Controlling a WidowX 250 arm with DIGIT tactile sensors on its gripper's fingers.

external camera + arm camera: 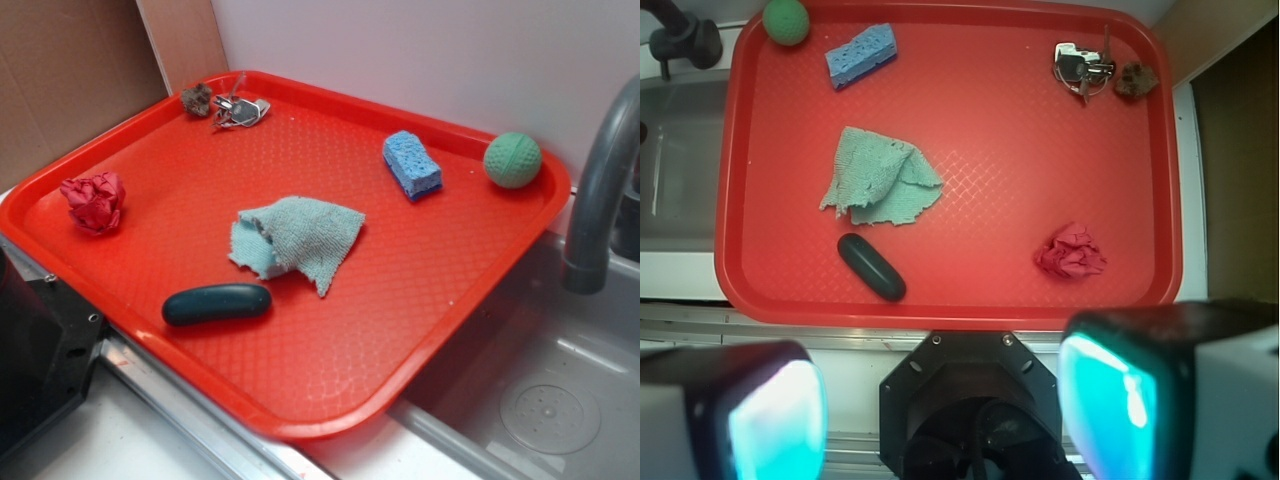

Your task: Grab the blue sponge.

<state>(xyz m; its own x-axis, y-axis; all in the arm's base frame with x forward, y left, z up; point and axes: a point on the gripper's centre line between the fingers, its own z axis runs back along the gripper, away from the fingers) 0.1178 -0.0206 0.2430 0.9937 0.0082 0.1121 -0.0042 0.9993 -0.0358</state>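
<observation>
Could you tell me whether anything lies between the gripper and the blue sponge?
Yes. The gripper hangs open off the tray's near edge; the sponge sits at the far edge. The cloth and dark bar lie roughly between, low enough to pass over.

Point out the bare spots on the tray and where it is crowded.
Tray: biggest bare patch is the near corner by the sink, below the cloth. Another lies between cloth, keys and red paper wad. Crowded: far edge, blue sponge beside green ball.

No readable text, labels, brands or numbers on the red tray (470,290) or anything lying on it.
</observation>
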